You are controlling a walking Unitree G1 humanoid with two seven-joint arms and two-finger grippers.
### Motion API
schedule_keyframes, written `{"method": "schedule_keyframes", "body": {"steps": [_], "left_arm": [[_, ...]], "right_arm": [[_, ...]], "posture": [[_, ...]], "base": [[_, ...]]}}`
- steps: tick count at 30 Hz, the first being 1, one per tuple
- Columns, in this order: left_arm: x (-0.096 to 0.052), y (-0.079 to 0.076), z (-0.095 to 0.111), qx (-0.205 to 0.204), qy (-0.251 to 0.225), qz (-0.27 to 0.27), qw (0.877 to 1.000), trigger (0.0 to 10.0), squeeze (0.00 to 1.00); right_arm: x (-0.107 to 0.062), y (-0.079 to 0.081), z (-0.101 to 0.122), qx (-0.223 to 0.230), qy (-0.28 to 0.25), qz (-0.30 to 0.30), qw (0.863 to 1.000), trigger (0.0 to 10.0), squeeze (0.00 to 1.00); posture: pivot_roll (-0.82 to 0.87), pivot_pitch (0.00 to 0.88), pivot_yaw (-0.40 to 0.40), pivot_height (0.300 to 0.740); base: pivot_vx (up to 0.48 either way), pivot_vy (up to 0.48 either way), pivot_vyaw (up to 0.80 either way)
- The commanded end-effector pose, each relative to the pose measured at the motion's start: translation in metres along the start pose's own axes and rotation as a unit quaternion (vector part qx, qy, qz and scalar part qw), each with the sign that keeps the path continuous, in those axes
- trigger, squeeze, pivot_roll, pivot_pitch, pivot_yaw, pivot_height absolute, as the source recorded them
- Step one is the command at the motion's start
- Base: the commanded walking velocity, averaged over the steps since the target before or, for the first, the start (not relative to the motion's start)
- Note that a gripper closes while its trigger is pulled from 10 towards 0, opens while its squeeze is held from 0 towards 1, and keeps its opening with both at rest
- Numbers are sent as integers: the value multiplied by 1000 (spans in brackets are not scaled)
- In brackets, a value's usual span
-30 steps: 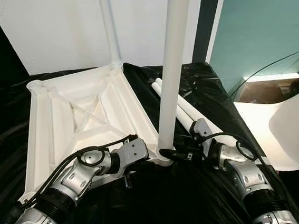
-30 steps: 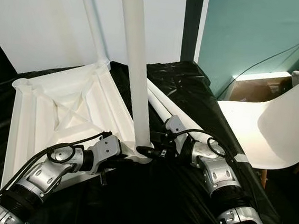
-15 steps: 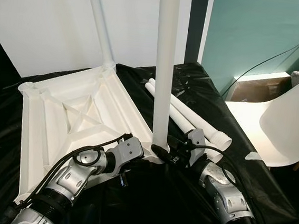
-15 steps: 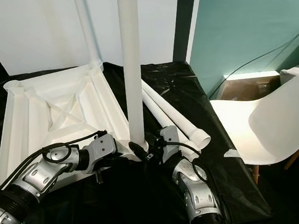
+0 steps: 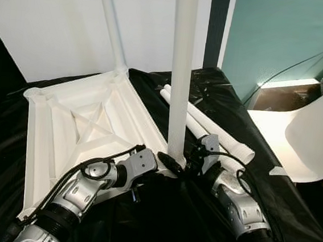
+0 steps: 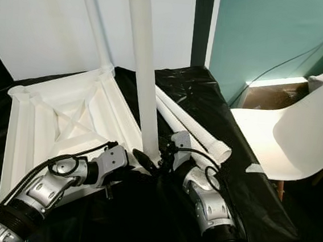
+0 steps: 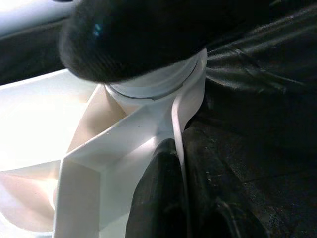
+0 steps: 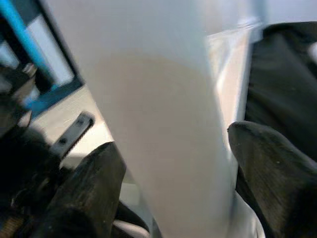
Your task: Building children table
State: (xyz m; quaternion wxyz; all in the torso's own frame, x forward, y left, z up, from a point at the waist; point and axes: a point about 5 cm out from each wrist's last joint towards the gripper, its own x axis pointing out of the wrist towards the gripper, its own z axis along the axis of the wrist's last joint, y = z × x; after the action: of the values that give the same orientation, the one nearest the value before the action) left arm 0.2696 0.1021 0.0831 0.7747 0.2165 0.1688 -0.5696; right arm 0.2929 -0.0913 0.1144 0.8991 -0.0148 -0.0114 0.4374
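In the head views, the right gripper [image 5: 176,161] now meets the tall upright white plastic table leg [image 5: 181,71] at a slant where earlier it lay level, at the near corner socket of the overturned white ribbed plastic tabletop [image 5: 51,139] on black sheeting [image 5: 210,91], which suggests screwing in. The left wrist view shows the left gripper [image 7: 148,124] clenched over that corner's rim. In the right wrist view, the black fingers [image 8: 86,191] clasp the leg from both sides.

The right gripper [image 5: 175,161] now grips the upright leg [image 5: 181,71] slightly higher above the tabletop's [image 5: 81,127] corner socket, its wrist drawn closer in.

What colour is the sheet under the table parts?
Glossy black sheet, clearest in the right eye view.
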Motion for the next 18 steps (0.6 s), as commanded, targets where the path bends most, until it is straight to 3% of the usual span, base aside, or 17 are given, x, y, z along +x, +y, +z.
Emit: {"method": "schedule_keyframes", "body": {"steps": [1, 4, 8, 9, 10, 11, 13, 14, 18], "left_arm": [[13, -37, -45, -75, 67, -82, 992, 10000, 0], [13, -38, -45, -74, 67, -82, 992, 10000, 0], [13, -38, -45, -75, 67, -83, 992, 10000, 0], [13, -38, -45, -75, 67, -82, 991, 10000, 0], [13, -38, -45, -75, 67, -82, 991, 10000, 0], [13, -37, -45, -75, 68, -82, 992, 10000, 0], [14, -37, -45, -74, 68, -81, 992, 10000, 0], [13, -37, -45, -74, 67, -80, 992, 10000, 0], [13, -36, -45, -74, 67, -79, 992, 10000, 0]], "right_arm": [[2, 0, 2, -16, 3, 17, 1000, 10000, 0], [2, -13, 8, -53, 23, 54, 997, 10000, 0], [2, -15, 9, -59, 29, 64, 996, 10000, 0], [-2, -21, 3, -60, 62, 96, 992, 10000, 0], [-2, -21, 3, -60, 62, 96, 992, 10000, 0], [-5, -24, 1, -63, 75, 108, 989, 4706, 0], [-6, -27, 0, -65, 84, 115, 988, 4706, 0], [-7, -30, 1, -68, 87, 116, 987, 0, 0], [-6, -35, 5, -72, 85, 118, 987, 0, 0]], "posture": [[108, 0, 22, 740], [108, 0, 20, 740], [108, 0, 20, 740], [110, 0, 21, 740], [110, 0, 21, 740], [112, 0, 20, 740], [113, 0, 18, 740], [114, 0, 17, 740], [117, 0, 16, 740]], "base": [[0, 0, 0], [0, 0, 0], [0, 0, 0], [0, 0, 0], [0, 0, 0], [0, 0, 0], [0, 0, 0], [0, 0, 0], [0, 0, 0]]}}
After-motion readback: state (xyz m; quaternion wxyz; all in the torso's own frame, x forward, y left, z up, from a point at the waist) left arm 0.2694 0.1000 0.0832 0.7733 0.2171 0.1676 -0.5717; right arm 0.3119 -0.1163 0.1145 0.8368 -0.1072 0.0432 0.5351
